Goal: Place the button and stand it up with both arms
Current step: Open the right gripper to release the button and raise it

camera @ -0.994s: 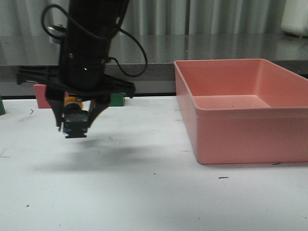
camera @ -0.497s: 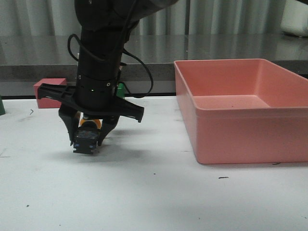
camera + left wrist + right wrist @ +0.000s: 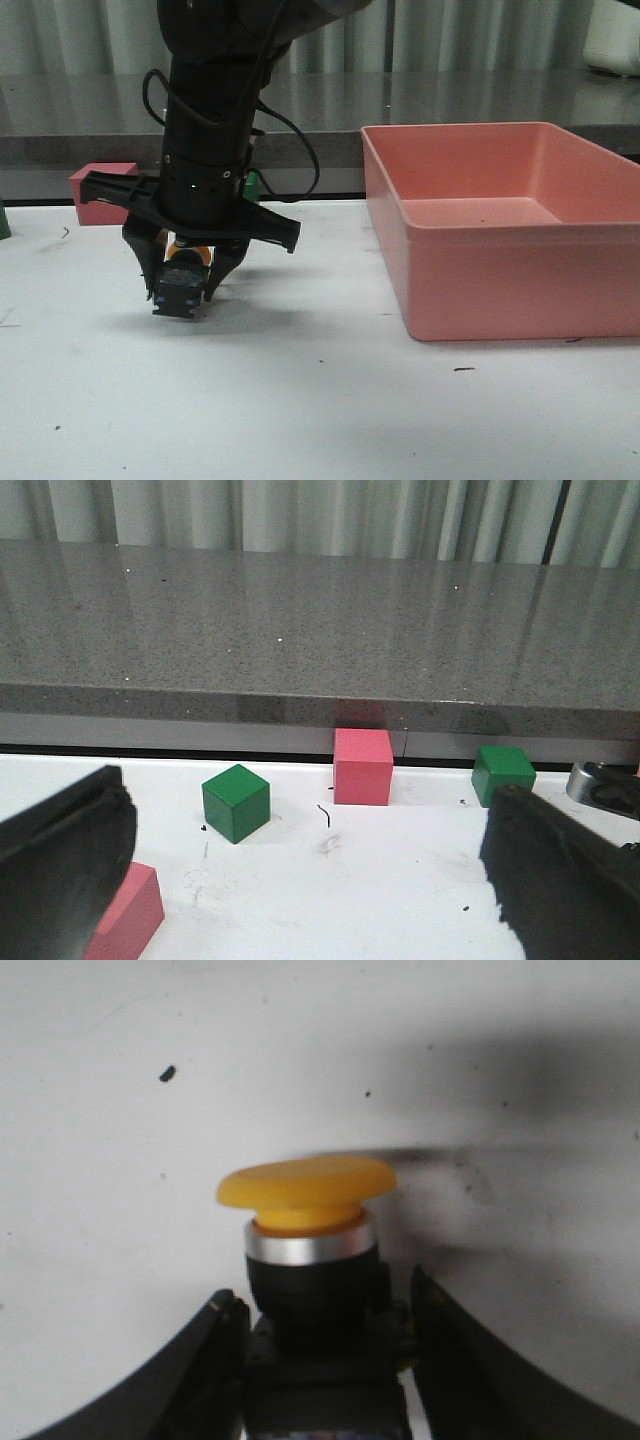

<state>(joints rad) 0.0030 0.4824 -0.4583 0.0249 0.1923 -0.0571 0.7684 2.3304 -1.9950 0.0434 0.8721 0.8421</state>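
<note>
Right now the button (image 3: 181, 283) is sitting between the fingers of one gripper (image 3: 185, 290), which is clenched on its dark body. In the front view its blue-and-black base is pointing toward the camera and is reaching the white surface (image 3: 320, 400), or is just above it; I cannot tell if it is really touching. The yellow cap (image 3: 307, 1192) is showing clearly in the right wrist view, with the silver ring under it and a black finger (image 3: 215, 1360) pressing on each side of the body, so I am judging that the right arm is the one holding it.

The left gripper (image 3: 300, 880) is standing wide open and is holding nothing; its camera is looking over green cubes (image 3: 237, 802) and pink cubes (image 3: 362, 766) near the grey counter (image 3: 320, 630). The pink bin (image 3: 500, 230) is standing well apart on the right.

As for the progress, the carrying part is looking finished, and the button has been lowered to its place. What is left, in my judgement, is to release it and then to stand it up on its base.
</note>
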